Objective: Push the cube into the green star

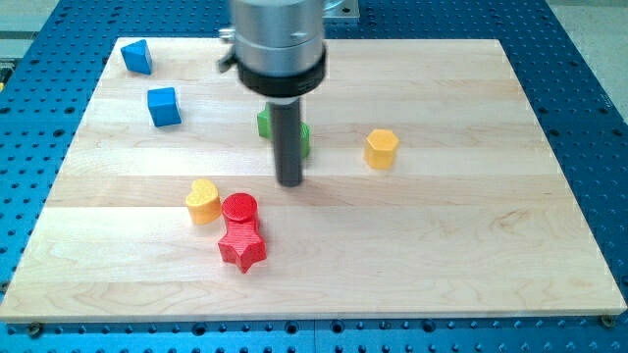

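A: Where does the tool sit right now?

B: My tip (289, 182) rests on the desk (471, 245) near its middle, just below a green block (304, 137) that the rod mostly hides. I take that block for the green star, though its shape is too covered to be sure. The tool is only a bare rod with nothing to open or close, and it touches no block.

A: And the cube?

B: The blue cube (164, 106) lies toward the desk's left edge, in the upper part, well apart from my tip. A second blue block (136, 56) sits in the top-left corner.

A: So which step is this?

B: By my judgement, the approach; the push has not begun. The next move calls for bringing my tip round to the cube's left side, then driving it rightward and slightly down toward the green block, keeping clear of the yellow heart (202, 201) and red cylinder (239, 208).
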Controlling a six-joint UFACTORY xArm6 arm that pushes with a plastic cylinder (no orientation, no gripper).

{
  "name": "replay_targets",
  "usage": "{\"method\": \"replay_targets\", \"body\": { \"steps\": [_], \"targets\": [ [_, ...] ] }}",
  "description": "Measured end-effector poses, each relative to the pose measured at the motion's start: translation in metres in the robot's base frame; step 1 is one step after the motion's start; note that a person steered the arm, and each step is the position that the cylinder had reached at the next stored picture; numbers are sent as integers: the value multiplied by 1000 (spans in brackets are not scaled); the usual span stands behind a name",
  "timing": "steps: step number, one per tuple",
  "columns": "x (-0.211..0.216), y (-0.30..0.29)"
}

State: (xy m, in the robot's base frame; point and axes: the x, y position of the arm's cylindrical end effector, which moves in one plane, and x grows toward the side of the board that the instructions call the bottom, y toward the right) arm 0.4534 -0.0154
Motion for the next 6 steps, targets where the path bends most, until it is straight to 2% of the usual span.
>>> {"method": "replay_targets", "body": {
  "steps": [1, 2, 3, 4, 5, 6],
  "targets": [
    [-24, -20],
    [8, -77],
    [-14, -189],
    [-78, -235],
    [-109, -201],
    [-73, -111]
  ]
}}
